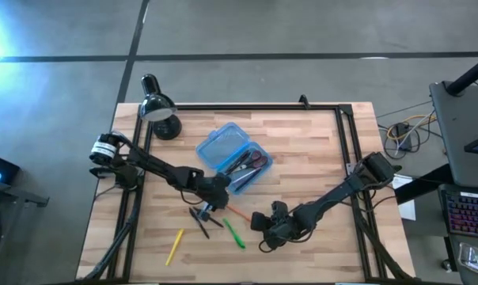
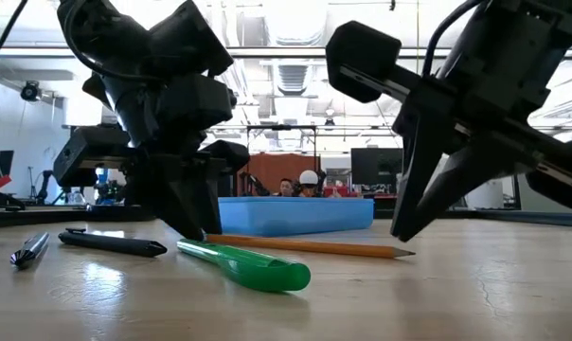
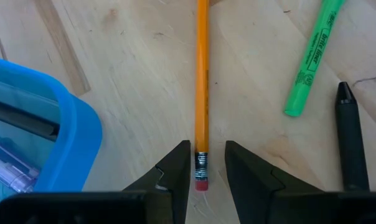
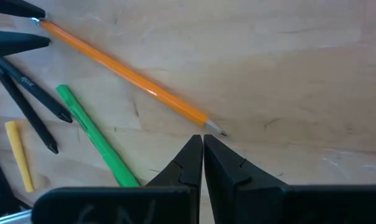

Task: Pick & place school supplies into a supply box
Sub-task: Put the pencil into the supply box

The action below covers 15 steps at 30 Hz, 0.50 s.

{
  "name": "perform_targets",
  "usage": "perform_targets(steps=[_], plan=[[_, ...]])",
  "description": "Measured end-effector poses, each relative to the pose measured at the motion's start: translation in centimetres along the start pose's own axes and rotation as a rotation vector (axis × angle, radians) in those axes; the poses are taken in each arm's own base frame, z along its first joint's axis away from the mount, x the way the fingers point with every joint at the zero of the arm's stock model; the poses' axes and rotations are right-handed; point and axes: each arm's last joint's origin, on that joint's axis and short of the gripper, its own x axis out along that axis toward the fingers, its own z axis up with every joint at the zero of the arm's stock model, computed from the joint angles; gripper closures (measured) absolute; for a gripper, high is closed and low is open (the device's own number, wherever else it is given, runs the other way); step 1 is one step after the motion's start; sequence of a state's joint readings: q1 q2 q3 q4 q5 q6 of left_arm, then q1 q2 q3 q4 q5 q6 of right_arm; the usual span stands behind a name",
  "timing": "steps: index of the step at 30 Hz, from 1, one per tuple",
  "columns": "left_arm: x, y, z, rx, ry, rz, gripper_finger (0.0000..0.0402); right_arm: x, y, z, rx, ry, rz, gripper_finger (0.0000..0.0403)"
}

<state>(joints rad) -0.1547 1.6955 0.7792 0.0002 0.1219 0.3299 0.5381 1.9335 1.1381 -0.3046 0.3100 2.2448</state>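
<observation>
A black desk lamp (image 1: 159,112) stands at the far left corner of the wooden table (image 1: 318,150), its round base just inside the black frame (image 1: 247,105) that runs along the table's edges. The floor (image 1: 302,32) around is grey concrete crossed by dark lines. To the right of the table lie a tangle of cables (image 1: 405,131) and part of a keyboard (image 1: 468,214). Across the room behind the table, dark monitors (image 2: 376,166) stand under ceiling lights, with people (image 2: 297,184) seated beyond.
</observation>
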Motion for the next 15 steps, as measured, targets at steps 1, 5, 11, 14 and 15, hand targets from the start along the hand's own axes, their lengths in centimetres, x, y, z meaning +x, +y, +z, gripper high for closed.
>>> perform_targets(steps=[1, 5, 11, 14, 15], plan=[[0.00, 0.00, 0.00, 0.000, 0.000, 0.000, 0.0317, 0.03, 0.05, 0.04, 0.002, -0.001, 0.001, 0.0394], [0.00, 0.00, 0.00, 0.000, 0.000, 0.000, 0.0317, 0.20, -0.15, 0.17, 0.000, -0.007, -0.006, 0.0394], [0.00, 0.00, 0.00, -0.001, 0.001, 0.001, 0.0317, 0.49, -0.54, 0.63, 0.003, -0.021, -0.018, 0.0394], [0.00, 0.00, 0.00, -0.001, 0.001, 0.001, 0.0317, 0.56, -0.49, 0.76, 0.006, -0.023, -0.016, 0.0394], [0.00, 0.00, 0.00, -0.002, 0.001, 0.001, 0.0317, 0.58, -0.48, 0.79, 0.005, -0.023, -0.016, 0.0394]])
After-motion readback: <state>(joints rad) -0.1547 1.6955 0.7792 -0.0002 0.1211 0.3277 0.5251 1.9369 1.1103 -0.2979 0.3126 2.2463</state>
